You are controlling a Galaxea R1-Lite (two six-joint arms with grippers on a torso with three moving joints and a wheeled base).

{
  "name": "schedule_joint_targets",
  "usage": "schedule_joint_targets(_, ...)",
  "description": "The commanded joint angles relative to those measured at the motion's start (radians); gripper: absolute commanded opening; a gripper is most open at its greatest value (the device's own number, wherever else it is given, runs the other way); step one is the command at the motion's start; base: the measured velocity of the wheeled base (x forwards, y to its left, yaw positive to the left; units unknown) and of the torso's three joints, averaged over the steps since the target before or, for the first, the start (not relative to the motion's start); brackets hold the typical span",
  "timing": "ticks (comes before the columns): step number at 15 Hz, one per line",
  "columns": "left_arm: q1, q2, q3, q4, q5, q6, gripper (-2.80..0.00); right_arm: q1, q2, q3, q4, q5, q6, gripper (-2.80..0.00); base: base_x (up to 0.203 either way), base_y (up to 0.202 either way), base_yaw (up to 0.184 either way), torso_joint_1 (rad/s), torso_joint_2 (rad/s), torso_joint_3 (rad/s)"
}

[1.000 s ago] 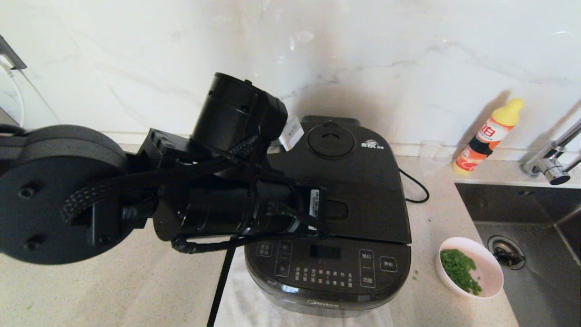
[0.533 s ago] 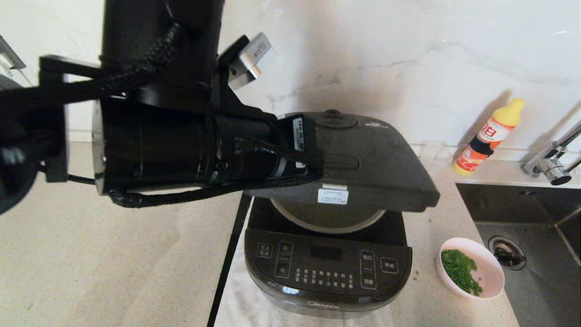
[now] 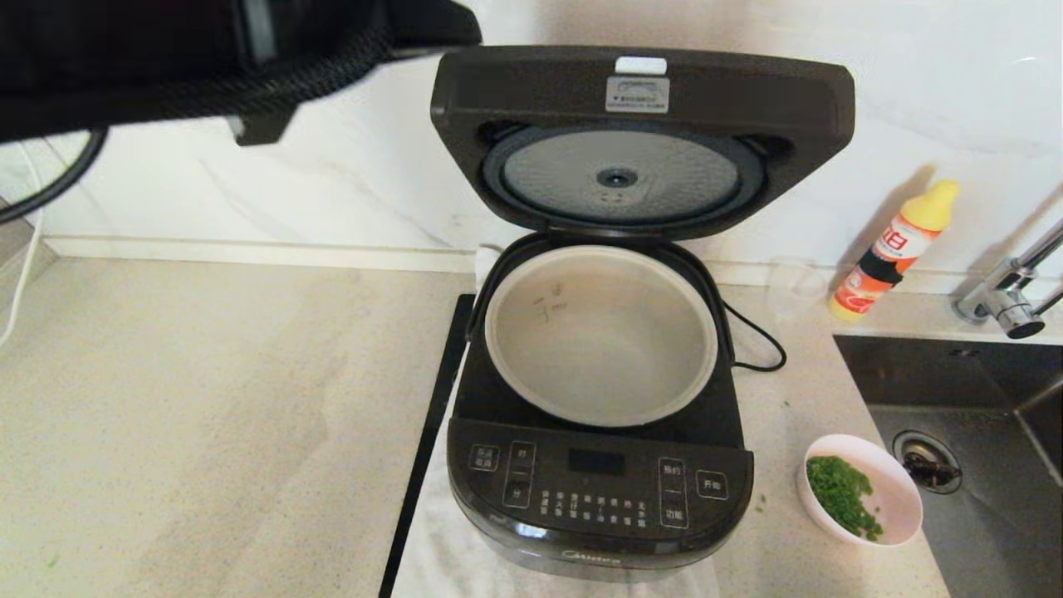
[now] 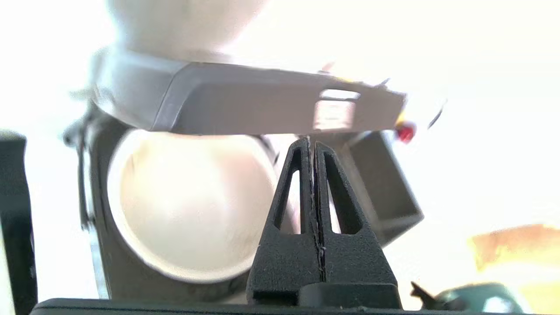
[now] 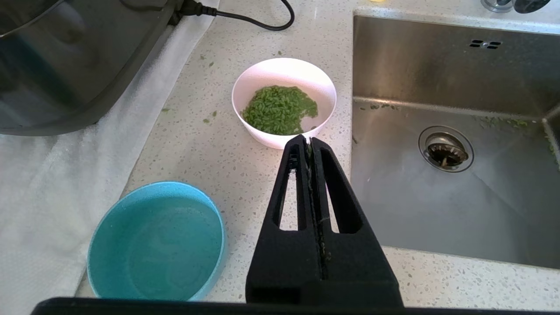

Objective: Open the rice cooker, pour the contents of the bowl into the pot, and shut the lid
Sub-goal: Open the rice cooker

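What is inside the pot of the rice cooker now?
The pot in the rice cooker looks empty: bare pale wall with level marks and a bare floor. The lid stands open above it. No part of the pot's inside is covered.

Matte black robot arm and two black wedge grippers

The left arm is a matte black casing with a braided black cable sleeve running along it and a thinner black cord looping below. The left gripper and right gripper each have two tapered black plastic fingers with long slotted cut-outs and ridged inner faces, rising from a black base.
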Motion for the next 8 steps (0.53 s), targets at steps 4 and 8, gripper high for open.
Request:
schedule_joint_targets(4, 0.001, -0.206, -0.021, 0.054, -0.003, -0.001, -2.8, 0.0, 0.0, 0.001, 0.0, 0.0, 0.0, -2.8, 0.0, 0.0, 0.0, 0.0, 0.0, 0.0)
schedule_joint_targets(8, -0.001, -0.38, 0.082, 0.371, -0.099, -0.02, -2.8, 0.0, 0.0, -0.001, 0.0, 0.0, 0.0, -2.8, 0.0, 0.0, 0.0, 0.0, 0.0, 0.0)
